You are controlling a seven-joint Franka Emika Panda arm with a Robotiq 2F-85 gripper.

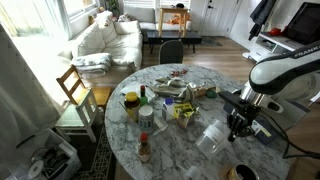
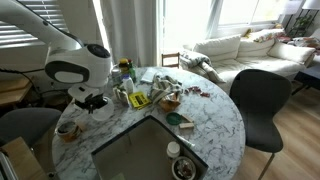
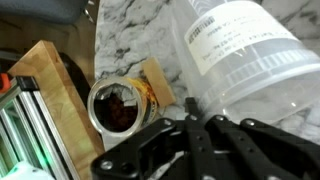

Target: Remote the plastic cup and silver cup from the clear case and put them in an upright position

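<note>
Claw (image 3: 197, 125), clear case (image 3: 235, 50) at table (image 3: 130, 40) edge

nothing here reads cleanly to me. in my wrist view the clear case (image 3: 262, 85) carries a white label (image 3: 232, 42) with several lines of dark print and a band of fine ruled marks below it, but the letters are too blurred to make out a word or number. in the exterior views the bottles (image 1: 144, 98) on the table (image 1: 200, 160) have coloured labels, and a yellow packet (image 2: 140, 100) shows dark marks; all of that is too small to read. i can make out no brand, no number and no sign anywhere else.
</note>
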